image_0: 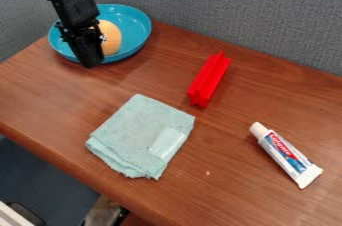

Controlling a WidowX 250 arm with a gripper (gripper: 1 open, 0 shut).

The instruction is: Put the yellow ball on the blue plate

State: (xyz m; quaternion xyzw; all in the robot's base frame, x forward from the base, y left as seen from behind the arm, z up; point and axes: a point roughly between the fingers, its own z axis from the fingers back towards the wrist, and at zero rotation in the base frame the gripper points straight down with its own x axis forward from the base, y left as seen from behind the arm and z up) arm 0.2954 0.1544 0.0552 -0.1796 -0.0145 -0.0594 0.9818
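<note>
1. One black robot arm reaches down from the upper left of the view, its gripper (88, 54) in front of the round, bright sky-blue plastic plate (131, 19) at the back left corner of the brown wooden table (80, 90).
2. Smooth, matte yellowish-orange ball (112, 35), slightly egg-shaped, sits inside the blue plate, right of centre, touching or just beside the gripper's fingers (86, 55).
3. Gripper state: dark fingers overlap the ball's left edge; whether they pinch the ball or are merely next to it cannot be told from this view. The jaw gap is not visible.
4. Arm hides the left part of the plate and part of the ball.
5. Long red plastic block (209, 78) lies near the table's middle, well apart from the plate, set diagonally.
6. Pale teal folded cloth (140, 134) lies flat toward the front edge, below the red block, not touching it.
7. White toothpaste tube (286, 154) with red and blue print lies at the right front, cap end toward the cloth, apart from everything else.
8. Grey textured wall (241, 10) stands behind the table.
</note>
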